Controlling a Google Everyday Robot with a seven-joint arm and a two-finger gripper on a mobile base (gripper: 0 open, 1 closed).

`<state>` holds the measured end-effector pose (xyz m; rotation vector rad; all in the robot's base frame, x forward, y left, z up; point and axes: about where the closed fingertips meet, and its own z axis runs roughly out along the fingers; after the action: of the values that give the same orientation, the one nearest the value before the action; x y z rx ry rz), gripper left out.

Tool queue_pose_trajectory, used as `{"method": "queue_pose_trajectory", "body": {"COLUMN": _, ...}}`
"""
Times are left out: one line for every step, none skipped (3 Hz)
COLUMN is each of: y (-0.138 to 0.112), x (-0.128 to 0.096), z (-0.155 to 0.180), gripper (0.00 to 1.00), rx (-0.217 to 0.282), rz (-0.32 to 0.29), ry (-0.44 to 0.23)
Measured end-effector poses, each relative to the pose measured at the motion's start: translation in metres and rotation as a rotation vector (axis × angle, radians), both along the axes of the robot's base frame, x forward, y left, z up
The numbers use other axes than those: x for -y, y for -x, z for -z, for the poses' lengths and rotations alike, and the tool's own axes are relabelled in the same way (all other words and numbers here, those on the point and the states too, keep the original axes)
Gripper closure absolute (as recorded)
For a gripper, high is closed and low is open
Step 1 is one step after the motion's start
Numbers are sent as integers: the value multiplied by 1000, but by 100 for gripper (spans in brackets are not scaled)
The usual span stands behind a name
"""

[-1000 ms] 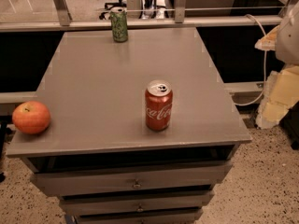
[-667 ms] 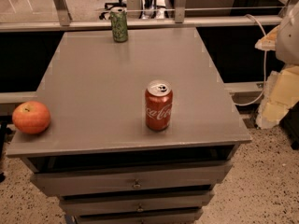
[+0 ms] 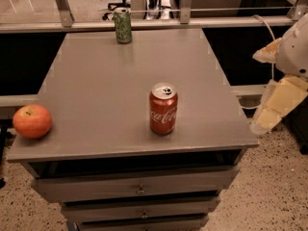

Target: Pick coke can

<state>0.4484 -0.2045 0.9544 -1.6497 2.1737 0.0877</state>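
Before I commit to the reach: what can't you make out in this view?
In the camera view:
Hand, right of the table: partly cut off by the right frame edge.
Coke can: back side faces away from the camera.
Green can: label too small to read.
Drawers: lowest cut off by the bottom edge.

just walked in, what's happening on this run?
The robot is set to pick the coke can, which stands upright near the front middle of the grey drawer cabinet, untouched. The gripper hangs off the cabinet's right side, apart from the can. A green can stands at the back edge and an orange-red fruit at the front left corner.
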Motion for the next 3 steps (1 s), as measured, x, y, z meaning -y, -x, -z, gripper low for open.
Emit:
{"method": "queue_pose_trajectory", "body": {"y": -8, "x": -28, "z": 16, "gripper": 0, "rx": -24, "rz": -18, "ry": -166}}
{"method": "queue_pose_trajectory", "body": {"y": -11, "x": -57, "z": 22, "gripper": 0, "rx": -46, "rz": -39, "ry": -310}}
{"method": "queue_pose_trajectory", "body": {"y": -14, "x": -82, "z": 21, "gripper": 0, "rx": -59, "rz": -60, "ry": -443}}
